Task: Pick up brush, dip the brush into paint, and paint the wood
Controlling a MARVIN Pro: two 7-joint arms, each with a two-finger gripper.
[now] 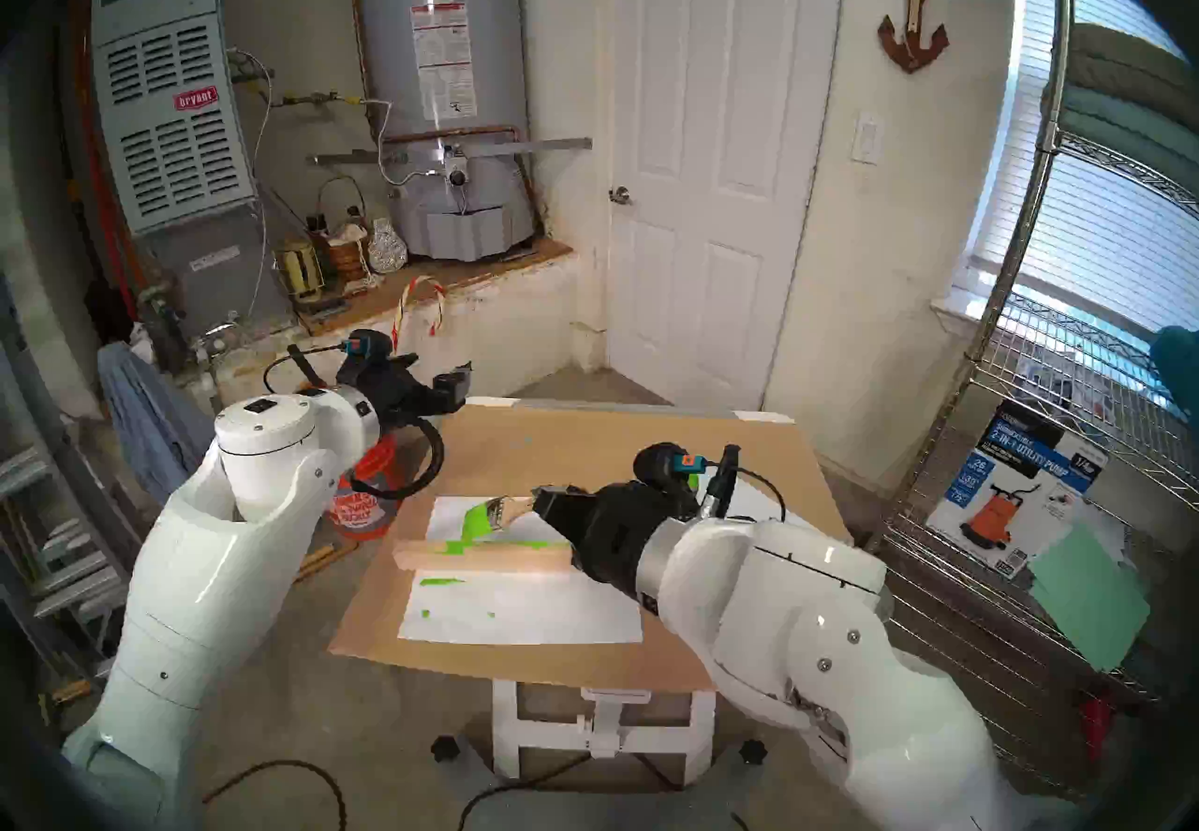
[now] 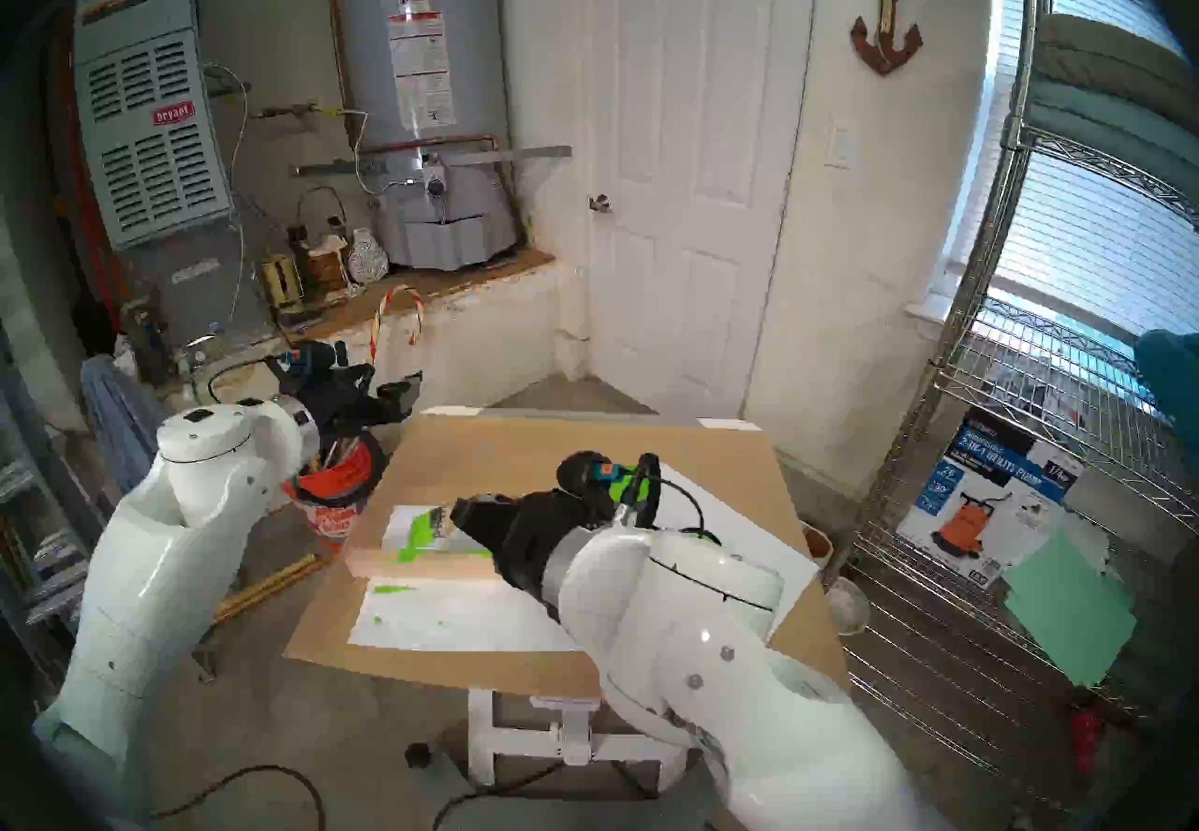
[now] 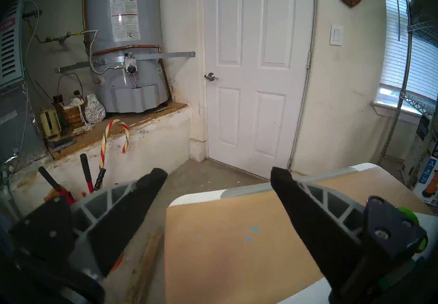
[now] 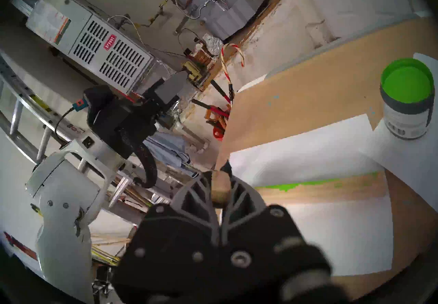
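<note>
My right gripper (image 1: 540, 500) is shut on the light wooden handle of the brush (image 1: 501, 510). Its green bristles point left and down onto the top face of the wood (image 1: 493, 558), near the bar's left part. The wood is a long pale bar lying across white paper, with green paint on top; it also shows in the right wrist view (image 4: 331, 188). The paint (image 4: 406, 99), an open can of lime green, stands on the table beyond the bar. In the head views my right wrist mostly hides it. My left gripper (image 1: 454, 385) is open and empty, raised off the table's far left corner.
Brown cardboard (image 1: 584, 440) covers the small table, with white paper sheets (image 1: 519, 612) bearing green smears. An orange bucket (image 1: 363, 508) of tools stands on the floor left of the table. A wire shelf (image 1: 1038, 486) with a pump box stands at the right.
</note>
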